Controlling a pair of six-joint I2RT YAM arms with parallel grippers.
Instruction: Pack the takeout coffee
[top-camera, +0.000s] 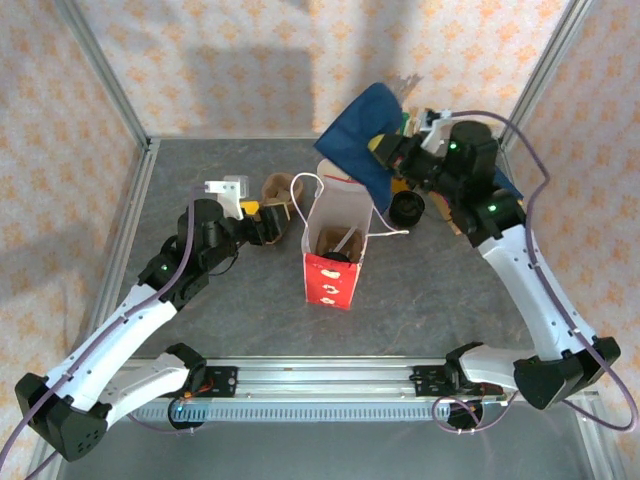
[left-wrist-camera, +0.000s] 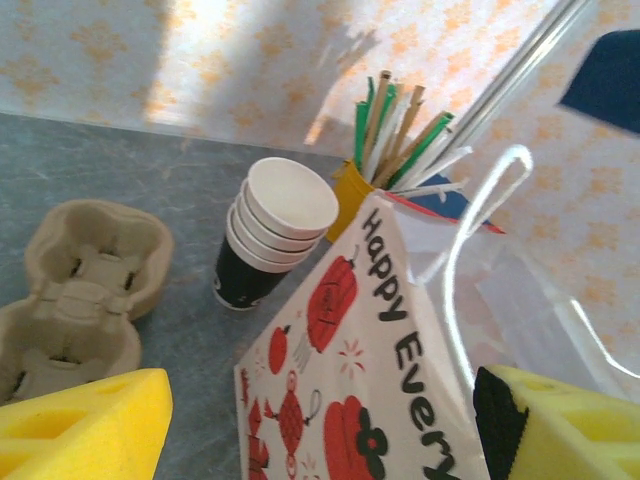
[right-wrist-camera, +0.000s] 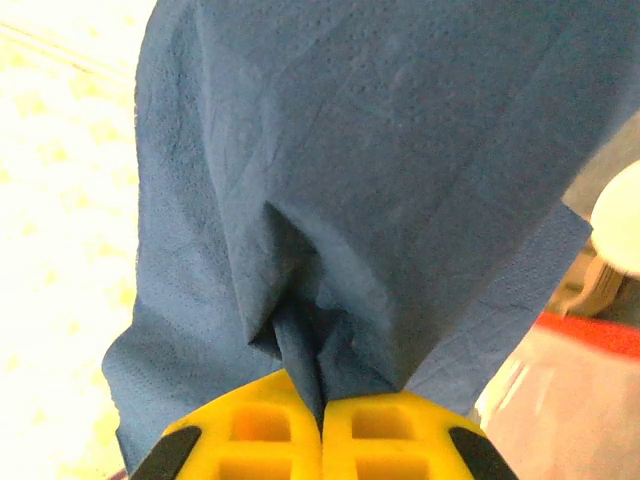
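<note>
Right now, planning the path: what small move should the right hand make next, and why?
Probably draw the right hand back toward the bases until the blue napkin hangs over the open paper bag; the hand is shut on the napkin, which hangs beyond the bag.

The bag (left-wrist-camera: 340, 380) is cut off below; the cup carrier (left-wrist-camera: 85, 290) at the left edge.
</note>
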